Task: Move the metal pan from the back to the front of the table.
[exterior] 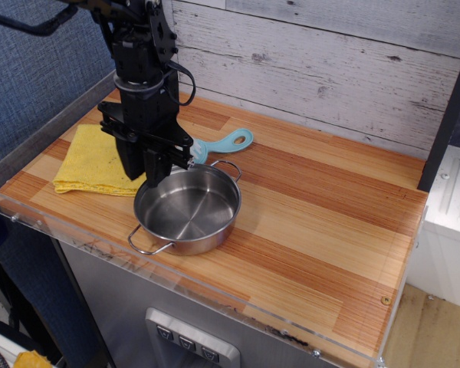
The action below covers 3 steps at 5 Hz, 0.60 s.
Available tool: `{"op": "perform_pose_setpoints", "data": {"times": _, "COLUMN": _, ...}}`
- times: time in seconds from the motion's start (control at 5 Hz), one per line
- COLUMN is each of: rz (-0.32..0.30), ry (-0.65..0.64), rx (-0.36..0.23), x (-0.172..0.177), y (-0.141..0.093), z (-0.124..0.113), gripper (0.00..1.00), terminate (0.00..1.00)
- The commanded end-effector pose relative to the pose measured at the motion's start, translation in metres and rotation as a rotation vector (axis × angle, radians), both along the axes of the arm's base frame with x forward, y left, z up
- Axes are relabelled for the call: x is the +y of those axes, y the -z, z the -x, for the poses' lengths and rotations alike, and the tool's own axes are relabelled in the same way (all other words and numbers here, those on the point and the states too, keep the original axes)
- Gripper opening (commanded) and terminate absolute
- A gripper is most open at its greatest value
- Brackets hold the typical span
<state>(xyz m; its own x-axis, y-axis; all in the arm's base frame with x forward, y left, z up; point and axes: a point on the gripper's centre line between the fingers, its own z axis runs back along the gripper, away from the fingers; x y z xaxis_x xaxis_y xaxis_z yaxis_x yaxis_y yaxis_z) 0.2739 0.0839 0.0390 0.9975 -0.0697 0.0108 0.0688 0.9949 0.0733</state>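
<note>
The metal pan point(187, 209) was set on the table point(330, 230) near its front edge. A folded cloth point(98, 161) lay just left of it; a utensil handle point(226, 142) was seen behind it.

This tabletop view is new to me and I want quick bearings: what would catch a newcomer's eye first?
The shiny metal pan near the table's front edge stands out first, with the black gripper reaching down at its back-left rim. Next comes the yellow cloth lying flat at the left. A light-blue handle pokes out just behind the pan.
</note>
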Motion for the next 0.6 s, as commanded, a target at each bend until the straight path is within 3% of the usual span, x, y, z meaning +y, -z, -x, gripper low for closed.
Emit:
{"op": "perform_pose_setpoints", "data": {"times": 0.0, "rz": -0.02, "ry": 0.014, "rx": -0.065, "x": -0.003, "y": -0.024, "z": -0.012, "gripper": 1.0, "terminate": 0.0}}
{"op": "perform_pose_setpoints", "data": {"times": 0.2, "rz": -0.017, "ry": 0.032, "rx": -0.076, "x": -0.006, "y": -0.028, "z": -0.013, "gripper": 1.0, "terminate": 0.0}}
{"op": "perform_pose_setpoints", "data": {"times": 0.4, "rz": -0.01, "ry": 0.062, "rx": -0.122, "x": -0.01, "y": -0.045, "z": -0.02, "gripper": 1.0, "terminate": 0.0}}
